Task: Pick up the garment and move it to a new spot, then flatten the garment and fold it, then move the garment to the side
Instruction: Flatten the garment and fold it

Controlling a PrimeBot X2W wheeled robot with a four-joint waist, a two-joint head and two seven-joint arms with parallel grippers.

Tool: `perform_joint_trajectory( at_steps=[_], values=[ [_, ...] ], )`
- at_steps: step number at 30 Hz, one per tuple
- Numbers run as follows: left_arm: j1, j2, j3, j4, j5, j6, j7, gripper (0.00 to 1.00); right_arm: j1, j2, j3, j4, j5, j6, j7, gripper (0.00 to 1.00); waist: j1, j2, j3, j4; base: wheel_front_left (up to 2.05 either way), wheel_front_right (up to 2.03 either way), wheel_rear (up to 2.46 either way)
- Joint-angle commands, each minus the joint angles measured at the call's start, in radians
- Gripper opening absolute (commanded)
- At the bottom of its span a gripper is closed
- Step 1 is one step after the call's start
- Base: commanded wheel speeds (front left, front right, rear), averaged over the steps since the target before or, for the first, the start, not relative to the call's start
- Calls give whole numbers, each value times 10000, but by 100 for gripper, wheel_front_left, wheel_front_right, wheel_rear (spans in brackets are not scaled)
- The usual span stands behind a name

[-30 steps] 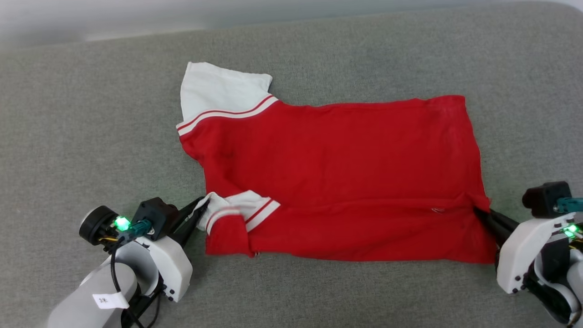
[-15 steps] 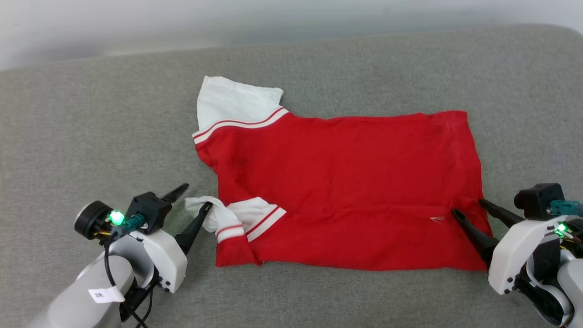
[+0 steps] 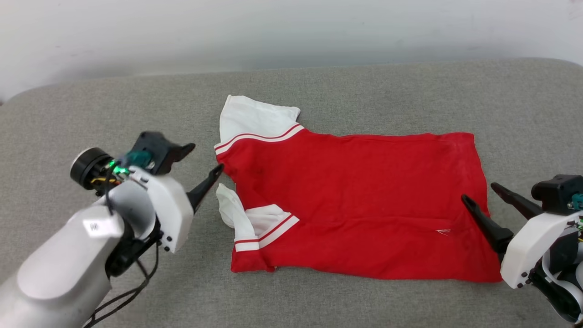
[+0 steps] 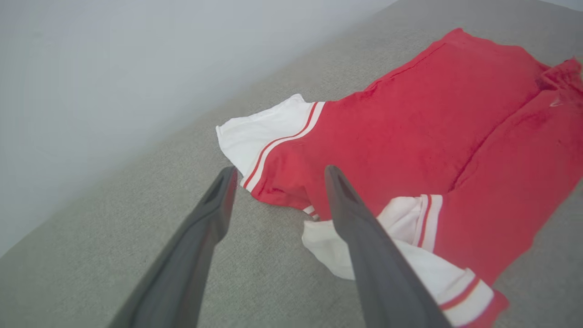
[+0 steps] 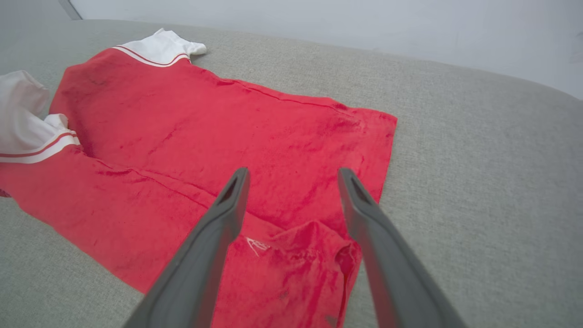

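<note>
Red soft-fabric jersey shirt (image 3: 355, 205) with white striped sleeve cuffs lies in the middle of a grey woven upholstered surface (image 3: 319, 82), its near long edge doubled over the body, as the robot's two arms hover at either end. The left gripper (image 3: 207, 156) hangs just off the sleeve end, its two dark fingers spread wide and holding nothing. The right gripper (image 3: 478, 191) sits over the hem end, equally wide open and empty, with one finger above the cloth and the other beyond its edge. The far sleeve (image 3: 255, 118) lies flat, but the near sleeve (image 3: 248, 218) is twisted into a loose white heap, and the hem corner (image 5: 314, 255) below the right fingers is puckered. With the folding seemingly only part done, those two rumpled spots look like the main hazard: a further fold laid over them would likely press in the creases and leave a lopsided bundle. A pinch that catches only the top layer could also peel the doubled edge back open, and the limp cloth may drag across the nap instead of lifting cleanly
</note>
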Motion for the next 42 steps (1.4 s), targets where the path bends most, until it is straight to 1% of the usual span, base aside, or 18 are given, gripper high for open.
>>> perform_joint_trajectory(
  at_steps=[1,2,5,10,12,14,17,20,23,26,29,33,34,35,37,39,42],
  values=[
    [-278,23,-75,-263,-439,-60,929,100,169,29,-93,-105,-91,-4,67,100,-1,0,-31,19,0,0,0],
    [-278,23,-75,-263,-439,-60,929,100,169,29,-93,-105,-91,-4,67,100,-1,0,-31,19,0,0,0],
    [-625,167,-430,-712,-1083,-136,3006,100,215,80,-216,-240,-191,-4,174,100,-1,0,-62,36,0,0,0],
    [-894,22,-866,-1075,-2705,-222,5769,100,193,174,-258,-381,-317,-4,370,100,-1,0,-60,-2,0,0,0],
    [-982,-41,-993,-1015,-3173,-230,6530,100,89,202,-221,-422,-344,-4,419,100,-1,0,3,-65,0,0,0],
    [-1039,-87,-1193,-905,-3366,-234,7142,100,-10,229,-175,-457,-346,-4,469,100,-1,0,102,-143,0,0,0],
    [-983,-221,-1388,-599,-3536,-179,7588,100,-169,285,-70,-445,-354,-4,489,100,-1,0,297,-289,0,0,0],
    [-845,-506,-1452,-194,-3727,-137,7638,100,-366,334,29,-360,-319,-4,499,100,-1,0,511,-458,0,0,0],
    [-764,-663,-1638,185,-3709,-190,7672,100,-562,332,96,-229,-291,-4,439,100,-1,0,708,-590,0,0,0],
    [-699,-640,-2039,542,-3466,-245,7893,100,-756,375,180,-89,-297,-4,365,100,-1,0,883,-711,0,0,0],
    [-480,-630,-2472,851,-3451,-319,8178,100,-887,427,278,41,-283,-4,285,100,-1,0,1000,-791,0,0,0],
    [-325,-565,-2843,988,-3315,-363,8086,100,-1049,405,395,195,-267,-4,236,100,-1,0,1033,-823,0,0,0],
    [-346,-570,-2868,967,-3267,-379,7955,63,-1119,325,452,201,-323,-4,282,100,-1,0,1007,-812,0,0,0],
    [-364,-576,-2838,967,-3307,-383,7811,0,-1212,221,501,187,-393,-5,319,100,-1,0,962,-803,0,0,0],
    [-444,-566,-2790,908,-3364,-401,7560,0,-1409,17,590,180,-433,-5,517,100,-1,0,831,-791,0,0,0],
    [-578,-492,-2700,826,-3393,-391,7309,0,-1664,-209,837,106,-401,-5,1028,100,-1,0,692,-797,0,0,0],
    [-750,-377,-2694,602,-3375,-402,7052,0,-2201,-871,1554,-92,-314,-7,2462,100,-1,0,530,-798,0,0,0]
  ],
)
